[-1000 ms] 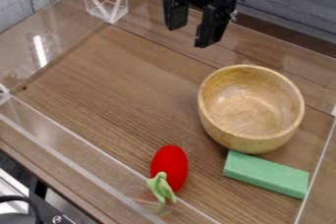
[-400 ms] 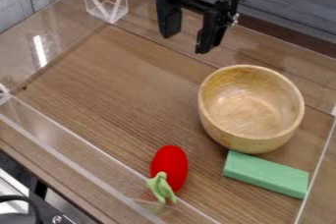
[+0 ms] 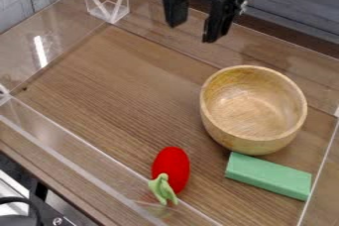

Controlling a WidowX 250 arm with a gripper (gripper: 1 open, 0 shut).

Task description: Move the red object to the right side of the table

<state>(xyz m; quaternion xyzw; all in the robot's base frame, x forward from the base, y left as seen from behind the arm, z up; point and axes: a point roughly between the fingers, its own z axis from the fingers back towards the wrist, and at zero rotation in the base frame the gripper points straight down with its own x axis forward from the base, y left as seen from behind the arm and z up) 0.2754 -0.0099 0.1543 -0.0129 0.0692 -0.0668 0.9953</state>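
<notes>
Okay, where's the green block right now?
The green block lies at the camera view's lower right, just below the wooden bowl.

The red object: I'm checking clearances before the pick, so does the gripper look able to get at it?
Probably yes: the red object lies uncovered, with bare tabletop between it and the gripper.

A round wooden bowl is set toward the table's right edge; a flat green block is seen just beside it, nearer the bottom-right corner.
</notes>
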